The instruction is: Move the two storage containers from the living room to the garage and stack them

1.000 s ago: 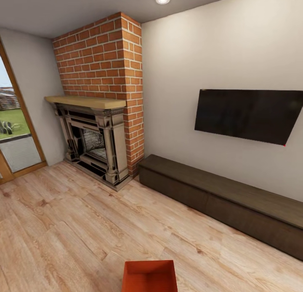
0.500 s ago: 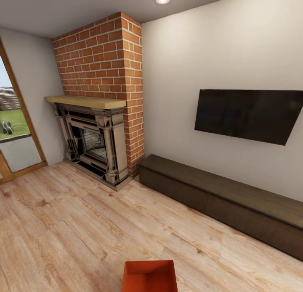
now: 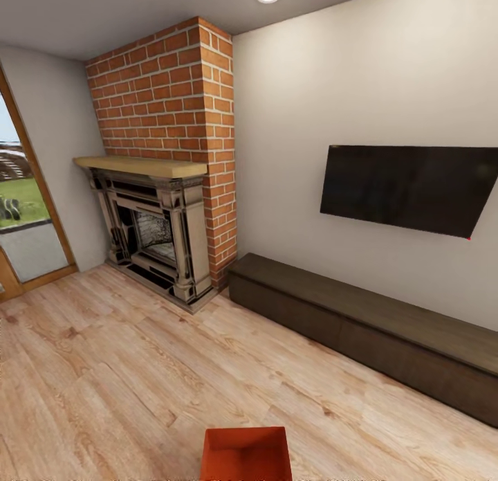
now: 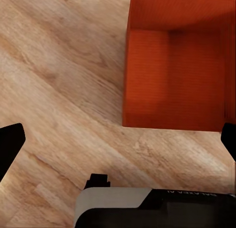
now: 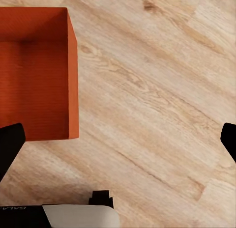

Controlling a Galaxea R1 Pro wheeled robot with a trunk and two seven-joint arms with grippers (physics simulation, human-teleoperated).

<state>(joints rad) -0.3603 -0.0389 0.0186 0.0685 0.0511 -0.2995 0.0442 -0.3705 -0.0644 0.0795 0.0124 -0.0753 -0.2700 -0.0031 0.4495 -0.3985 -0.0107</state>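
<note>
Storage container [image 3: 245, 453], one orange-red open box with thin walls, sits on the light wood plank floor [image 3: 104, 370] of the living room, just ahead of the robot and low in the head view. Seen from the left wrist, the same box [image 4: 174, 66] lies ahead of the left gripper [image 4: 118, 139] and off to one side of it, apart from both fingertips [image 4: 10, 142]; from the right wrist it [image 5: 34, 73] lies ahead and to the other side of the right gripper [image 5: 118, 139], so the box sits between the two arms. Both grippers are spread wide and hold nothing.

Only one box shows here; the second is somewhere outside these views.

The likely trouble is in the pick-up. The walls look thin and smooth, so a one-sided pinch on a rim could let the box swing, tilt or slip out. A squeeze between both arms could push it along the planks if one side meets it first. Driving closer could nudge it with the base. The dark low cabinet [image 3: 373, 329] and grey fireplace [image 3: 155, 235] stand well beyond the box and pose little risk
</note>
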